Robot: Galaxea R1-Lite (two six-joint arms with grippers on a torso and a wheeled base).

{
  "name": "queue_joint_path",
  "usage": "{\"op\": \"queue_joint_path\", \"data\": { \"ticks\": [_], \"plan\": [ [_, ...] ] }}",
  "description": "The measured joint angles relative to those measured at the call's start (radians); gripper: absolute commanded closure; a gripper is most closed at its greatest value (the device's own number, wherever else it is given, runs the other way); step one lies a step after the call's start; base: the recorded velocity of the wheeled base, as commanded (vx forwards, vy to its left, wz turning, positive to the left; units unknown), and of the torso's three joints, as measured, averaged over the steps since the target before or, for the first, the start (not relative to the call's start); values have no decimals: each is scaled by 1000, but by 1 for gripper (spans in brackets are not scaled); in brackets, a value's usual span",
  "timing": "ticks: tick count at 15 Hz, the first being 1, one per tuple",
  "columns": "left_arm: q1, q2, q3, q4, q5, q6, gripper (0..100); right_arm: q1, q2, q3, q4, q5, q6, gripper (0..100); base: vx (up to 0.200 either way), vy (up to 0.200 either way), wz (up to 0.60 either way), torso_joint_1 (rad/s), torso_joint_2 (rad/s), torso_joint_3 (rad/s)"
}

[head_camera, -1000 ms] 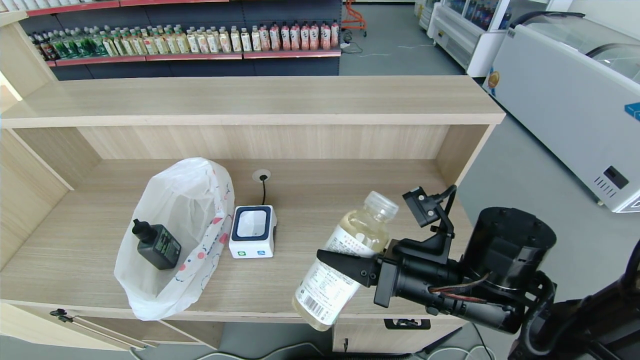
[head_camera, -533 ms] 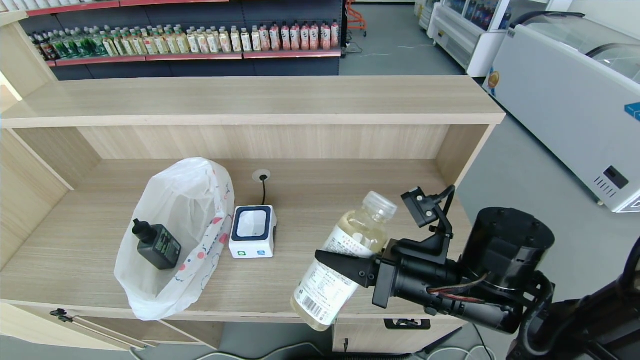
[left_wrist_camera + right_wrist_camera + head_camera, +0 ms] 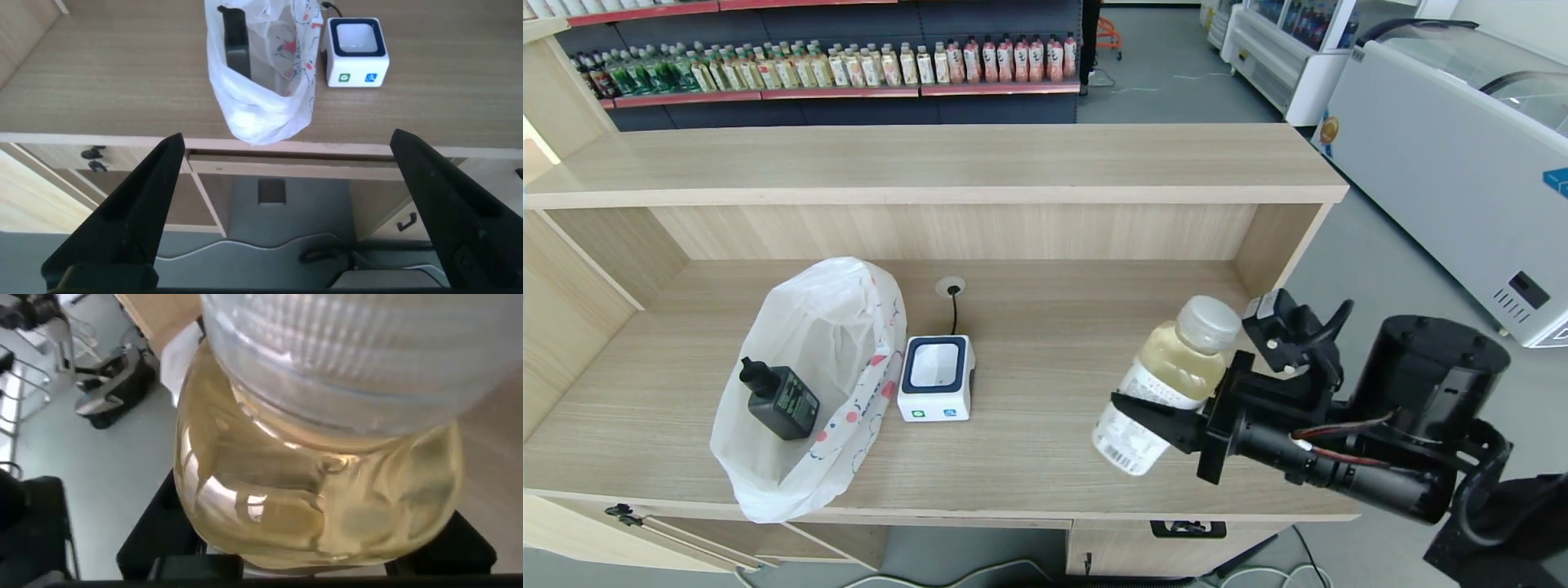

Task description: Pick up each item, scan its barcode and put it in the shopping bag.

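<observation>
Bottle point(image 3: 1176, 367) of pale drink, tilted, sits clamped in the right gripper point(image 3: 1143, 412) at three o'clock from the scanner point(image 3: 935, 377); the left gripper point(image 3: 286, 143) stands wide apart, empty.

A light wooden table point(image 3: 1045, 367) carries a white patterned plastic shopping bag point(image 3: 825, 310), standing open just beside a small white square barcode scanner point(image 3: 935, 380).

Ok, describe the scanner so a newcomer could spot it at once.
On the wooden counter, look just right of the white bag. The scanner is the small white box there, with a dark-framed window on top and a black cable behind it.
</observation>
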Motion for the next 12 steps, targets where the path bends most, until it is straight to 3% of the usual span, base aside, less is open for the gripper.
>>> {"op": "queue_joint_path", "data": {
  "ticks": [2, 4, 6, 9, 12],
  "plan": [
    [0, 0, 0, 0, 0, 0, 0, -147, -68, 5, 126, -39, -311, 100, 0, 0, 0, 0, 0, 0],
    [0, 0, 0, 0, 0, 0, 0, -255, -137, 10, 203, -201, -526, 100, 0, 0, 0, 0, 0, 0],
    [0, 0, 0, 0, 0, 0, 0, -291, -191, 15, 213, -308, -644, 100, 0, 0, 0, 0, 0, 0],
    [0, 0, 0, 0, 0, 0, 0, -321, -246, 16, 215, -343, -859, 100, 0, 0, 0, 0, 0, 0],
    [0, 0, 0, 0, -1, 0, 0, -327, -266, 14, 215, -345, -893, 100, 0, 0, 0, 0, 0, 0]
  ]
}}
